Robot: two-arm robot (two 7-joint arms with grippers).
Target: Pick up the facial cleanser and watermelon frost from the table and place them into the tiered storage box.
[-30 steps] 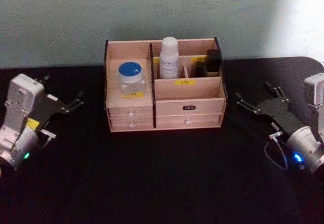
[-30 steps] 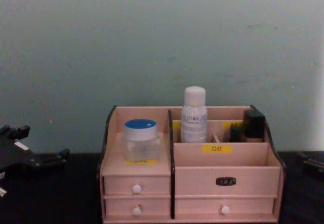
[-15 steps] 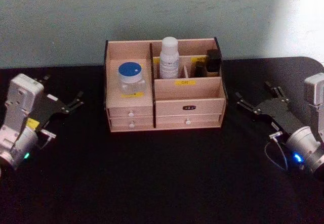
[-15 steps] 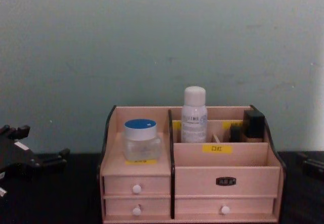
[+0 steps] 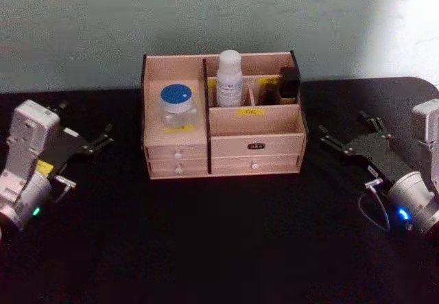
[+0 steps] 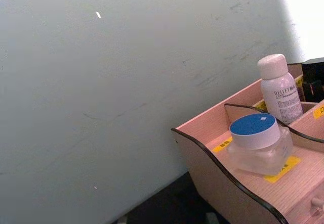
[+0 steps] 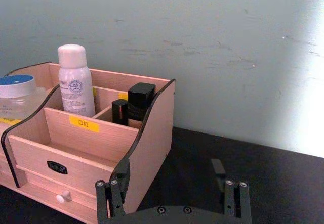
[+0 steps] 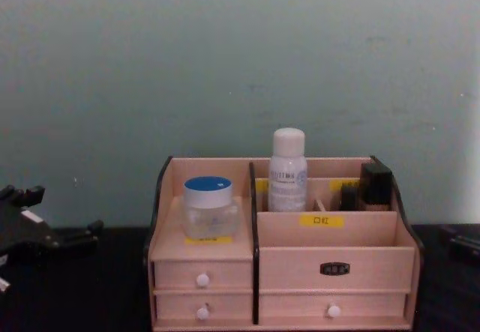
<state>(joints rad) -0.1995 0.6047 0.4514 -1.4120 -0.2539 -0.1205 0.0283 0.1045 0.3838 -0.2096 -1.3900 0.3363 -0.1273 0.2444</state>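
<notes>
Nothing has shifted in the last second: our facial cleanser (image 5: 229, 78) and watermelon frost (image 5: 178, 106) stay inside the tiered storage box (image 5: 255, 145), while left gripper (image 5: 97, 141) and right gripper (image 5: 346, 137) hover spread, empty, above the counter (image 5: 219, 235). Task looks finished.

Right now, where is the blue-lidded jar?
In the head view the jar stands upright on the box's left shelf, above the two small drawers, with the white bottle one compartment to its right.

Watermelon frost (image 5: 178, 103) in tiered storage box (image 5: 223, 149) left compartment; facial cleanser (image 5: 229, 79) upright in rear compartment, right of it.
</notes>
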